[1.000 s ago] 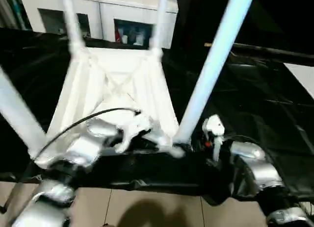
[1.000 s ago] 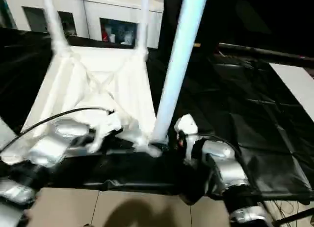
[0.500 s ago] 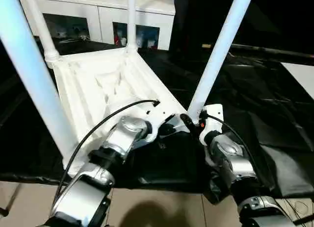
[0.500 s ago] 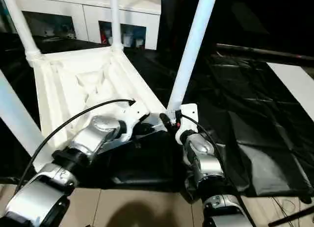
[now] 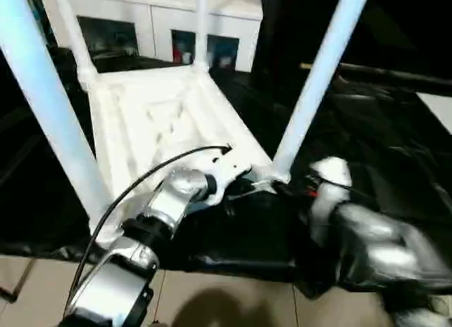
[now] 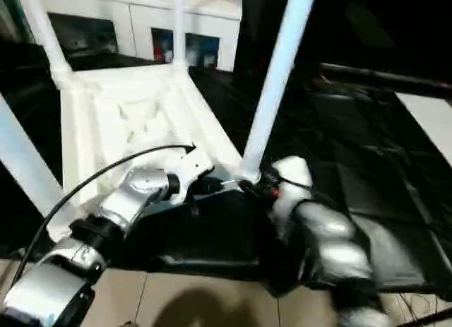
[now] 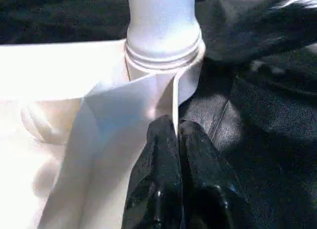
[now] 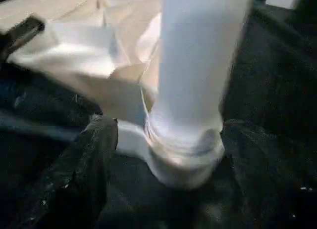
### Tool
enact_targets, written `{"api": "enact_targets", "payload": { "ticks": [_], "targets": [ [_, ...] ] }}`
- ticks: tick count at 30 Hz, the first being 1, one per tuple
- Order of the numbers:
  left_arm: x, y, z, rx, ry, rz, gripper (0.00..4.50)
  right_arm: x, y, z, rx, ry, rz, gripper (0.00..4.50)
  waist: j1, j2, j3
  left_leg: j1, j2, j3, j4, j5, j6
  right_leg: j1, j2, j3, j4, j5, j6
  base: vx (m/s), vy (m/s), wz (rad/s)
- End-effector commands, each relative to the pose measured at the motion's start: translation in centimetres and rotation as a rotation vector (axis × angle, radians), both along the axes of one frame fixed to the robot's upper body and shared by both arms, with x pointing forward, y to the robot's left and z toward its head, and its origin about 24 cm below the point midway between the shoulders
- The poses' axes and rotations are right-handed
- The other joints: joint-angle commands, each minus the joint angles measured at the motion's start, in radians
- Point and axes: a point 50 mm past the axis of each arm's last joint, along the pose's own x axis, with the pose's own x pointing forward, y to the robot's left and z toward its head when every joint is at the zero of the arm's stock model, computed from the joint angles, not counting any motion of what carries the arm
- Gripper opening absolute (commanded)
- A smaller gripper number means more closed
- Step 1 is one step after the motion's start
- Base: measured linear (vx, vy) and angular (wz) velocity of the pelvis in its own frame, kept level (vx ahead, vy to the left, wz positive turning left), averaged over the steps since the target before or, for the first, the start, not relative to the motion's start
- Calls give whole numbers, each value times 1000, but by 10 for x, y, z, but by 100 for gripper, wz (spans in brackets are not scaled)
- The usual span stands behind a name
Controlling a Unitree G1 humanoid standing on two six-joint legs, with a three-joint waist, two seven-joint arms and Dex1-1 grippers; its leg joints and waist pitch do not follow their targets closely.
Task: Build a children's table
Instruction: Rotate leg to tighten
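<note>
head cameras overhead, wrist cameras near leg (image 7: 163, 21)

A white plastic children's table (image 5: 159, 119) lies upside down, its four legs (image 5: 321, 76) a pale, bluish white, on a table draped in glossy black cloth (image 5: 395, 129). At twelve o'clock, a white cabinet (image 5: 169, 20) has dark glass doors with a red spot behind them. The robot's forearms (image 5: 173, 200) are silver, its fingers (image 7: 171, 169) shiny black. The floor tiles (image 5: 226, 309) at six o'clock are beige.
</note>
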Motion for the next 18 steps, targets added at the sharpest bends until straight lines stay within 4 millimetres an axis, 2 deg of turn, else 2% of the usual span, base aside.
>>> {"api": "enact_targets", "payload": {
  "ticks": [1,2,3,4,5,6,7,9,10,11,12,13,14,16,17,18],
  "targets": [
    [-5,0,-3,-46,-4,-18,0,-9,-7,5,-14,0,84,361,6,-14,-45,2,19,-1,-58,-275,62,39,-41,24,-84,-301,-141,0,0,0],
    [-5,0,-2,-51,-13,-20,0,-11,-10,6,-18,1,94,361,8,-11,-44,3,20,-1,-59,-280,63,38,-42,25,-85,-306,-140,0,0,0],
    [-5,0,-1,-54,-19,-21,0,-13,-13,7,-20,1,100,361,7,-15,-43,0,19,-2,-59,-280,63,39,-42,24,-85,-316,-140,0,0,0],
    [-5,1,3,-78,-23,-31,0,-15,-15,9,-15,0,115,361,5,-12,-44,0,20,-3,-60,-280,58,37,-42,23,-84,-325,-139,0,0,0],
    [-6,1,5,-93,-20,-34,26,-16,-15,11,-10,-1,124,363,5,-8,-44,2,21,-4,-62,-282,55,38,-43,23,-84,-320,-143,0,0,0],
    [-6,1,6,-103,-19,-37,41,-17,-15,12,-7,-1,131,363,4,-11,-44,2,23,-3,-61,-277,54,36,-39,24,-83,-295,-149,0,0,0],
    [-6,3,9,-114,-15,-46,49,-18,-14,15,8,-3,148,363,3,-9,-44,2,23,-4,-61,-272,55,35,-38,24,-79,-267,-160,0,0,0],
    [-10,7,14,-120,4,-74,49,-18,-6,19,35,-11,176,363,2,-11,-46,1,26,-4,-61,-249,57,39,-39,24,-69,-212,-180,0,0,0],
    [-11,10,16,-118,9,-87,49,-18,-2,20,45,-15,185,363,0,-8,-46,4,25,-2,-58,-241,59,35,-37,23,-69,-188,-189,0,0,0],
    [-13,12,18,-123,15,-99,75,-16,3,21,51,-19,195,363,0,-7,-47,5,26,-3,-57,-233,59,36,-38,24,-65,-170,-195,0,0,0],
    [-15,15,21,-129,24,-105,75,-15,8,21,60,-19,201,363,-3,-7,-47,2,26,-3,-58,-214,57,39,-37,23,-58,-138,-209,0,0,0],
    [-17,17,23,-130,32,-115,89,-14,13,21,70,-17,211,363,-8,-6,-47,0,25,-3,-58,-204,56,40,-37,23,-56,-123,-218,0,0,0],
    [-21,21,25,-119,49,-137,89,-11,19,20,79,-15,221,363,-9,-11,-47,3,24,0,-56,-199,58,39,-34,23,-56,-112,-221,0,0,0],
    [-25,24,26,-104,63,-156,87,-9,25,20,84,-15,229,363,-9,-6,-45,4,25,0,-57,-188,56,38,-35,24,-52,-102,-228,0,0,0],
    [-30,27,26,-85,81,-168,99,-6,31,20,91,-14,237,363,-7,-3,-46,8,25,1,-56,-188,54,37,-34,24,-51,-97,-230,0,0,0],
    [-33,31,26,-62,98,-170,119,-4,36,20,97,-14,236,363,-12,-5,-44,6,26,0,-58,-179,50,38,-34,24,-47,-85,-236,0,0,0]
  ]
}}
